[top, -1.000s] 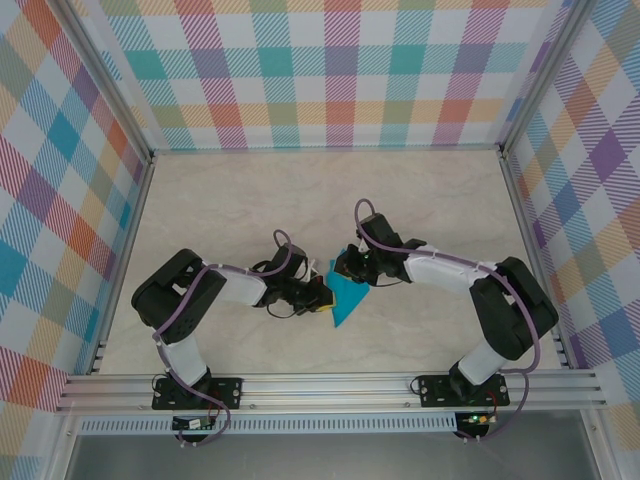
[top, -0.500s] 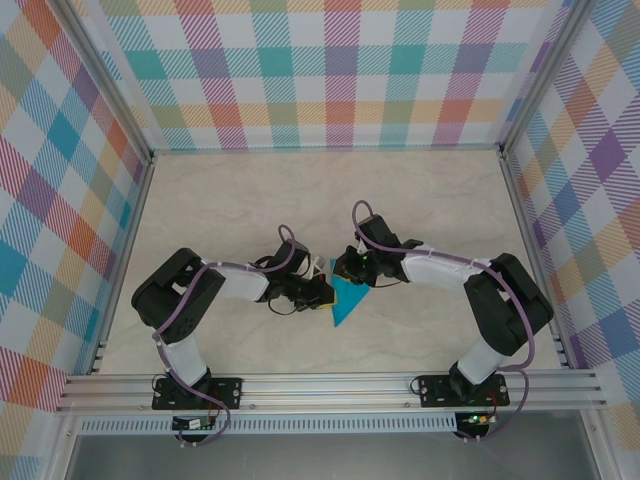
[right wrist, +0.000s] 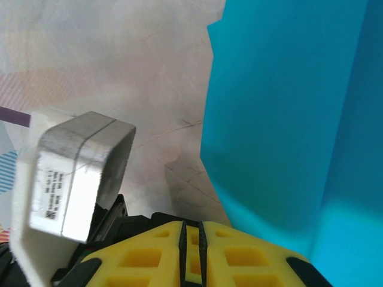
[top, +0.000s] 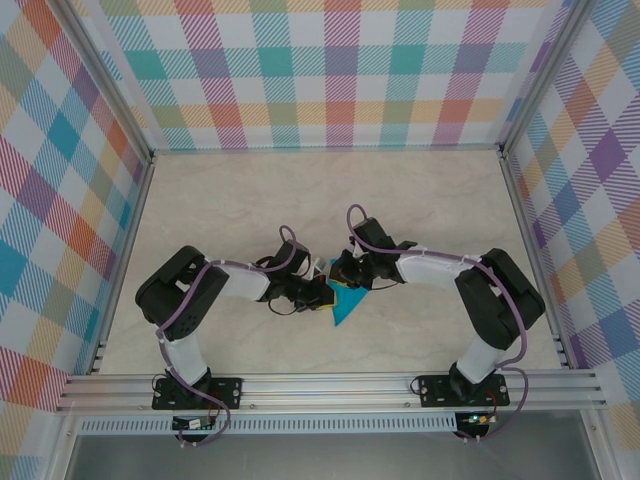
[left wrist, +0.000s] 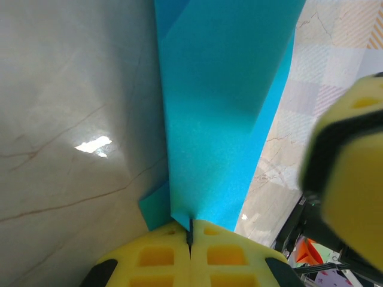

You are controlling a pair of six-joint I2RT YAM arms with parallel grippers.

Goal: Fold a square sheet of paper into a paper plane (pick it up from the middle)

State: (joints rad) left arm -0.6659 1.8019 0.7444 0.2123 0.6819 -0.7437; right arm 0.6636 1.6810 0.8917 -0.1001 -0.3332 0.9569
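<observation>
The square sheet of paper [top: 350,306] is a folded teal triangle on the table between the two arms. My left gripper [top: 325,297] is shut on the paper's left corner. In the left wrist view its yellow jaws [left wrist: 190,230] meet on the paper's edge, and the sheet [left wrist: 221,107] stretches away from them. My right gripper [top: 343,275] sits at the paper's upper edge. In the right wrist view that gripper [right wrist: 190,226] has its jaws almost together with nothing teal between them, and the paper [right wrist: 287,119] lies just to the right of them.
The marble-patterned table [top: 250,200] is walled by checked panels with a metal rail [top: 330,385] at the near edge. The left arm's grey wrist housing [right wrist: 78,173] is close beside my right jaws. A yellow finger of the right gripper [left wrist: 347,179] looms beside the paper.
The right arm has shifted a little left, bringing its gripper closer to the left gripper. The paper's visible part looks slightly smaller. The left gripper has kept its grip.
</observation>
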